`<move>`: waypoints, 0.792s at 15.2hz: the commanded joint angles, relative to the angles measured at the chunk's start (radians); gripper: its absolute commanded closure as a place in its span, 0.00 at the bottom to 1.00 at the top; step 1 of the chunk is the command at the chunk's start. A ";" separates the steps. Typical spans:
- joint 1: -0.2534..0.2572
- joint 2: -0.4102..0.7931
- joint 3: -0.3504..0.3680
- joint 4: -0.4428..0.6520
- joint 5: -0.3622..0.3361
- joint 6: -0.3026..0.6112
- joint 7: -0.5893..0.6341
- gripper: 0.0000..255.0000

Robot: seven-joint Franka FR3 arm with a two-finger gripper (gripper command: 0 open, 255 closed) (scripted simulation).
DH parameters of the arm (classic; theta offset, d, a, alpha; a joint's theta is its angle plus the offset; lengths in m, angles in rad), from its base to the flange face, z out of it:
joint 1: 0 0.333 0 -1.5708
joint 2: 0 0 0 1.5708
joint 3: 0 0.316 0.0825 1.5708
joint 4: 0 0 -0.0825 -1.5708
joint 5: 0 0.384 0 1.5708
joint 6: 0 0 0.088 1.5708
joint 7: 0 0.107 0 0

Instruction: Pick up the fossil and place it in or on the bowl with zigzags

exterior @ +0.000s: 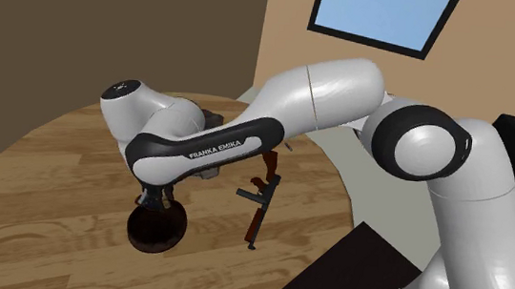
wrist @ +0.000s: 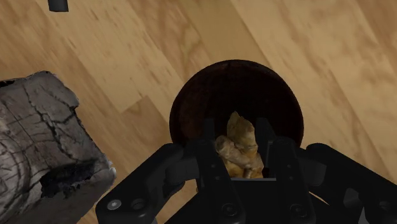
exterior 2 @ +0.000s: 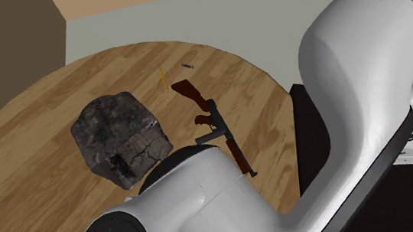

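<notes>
In the wrist view a tan, lumpy fossil (wrist: 239, 145) sits clasped between the two black fingers of my gripper (wrist: 236, 135). It hangs just over a dark brown round bowl (wrist: 191, 105), above the part of the bowl nearest the gripper. No zigzag pattern can be made out on the bowl. In the shoulder view the gripper (exterior: 155, 197) points straight down right above the bowl (exterior: 156, 230), which stands near the middle of the round wooden table (exterior: 42, 177).
A charred grey block (exterior 2: 118, 134) lies close beside the bowl and also appears in the wrist view (wrist: 38, 146). A brown and black toy gun (exterior 2: 215, 126) lies toward the stand. A yellow pencil (exterior 2: 162, 77) and a small dark pin (exterior 2: 187, 64) lie at the far edge.
</notes>
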State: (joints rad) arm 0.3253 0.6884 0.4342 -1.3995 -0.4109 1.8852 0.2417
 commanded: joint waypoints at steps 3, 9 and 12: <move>0.003 0.025 -0.007 -0.014 -0.011 0.036 0.010 1.00; 0.008 0.064 -0.019 -0.031 -0.028 0.090 0.025 1.00; 0.011 0.089 -0.026 -0.036 -0.038 0.119 0.033 1.00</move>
State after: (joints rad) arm 0.3354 0.7660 0.4111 -1.4380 -0.4452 1.9950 0.2731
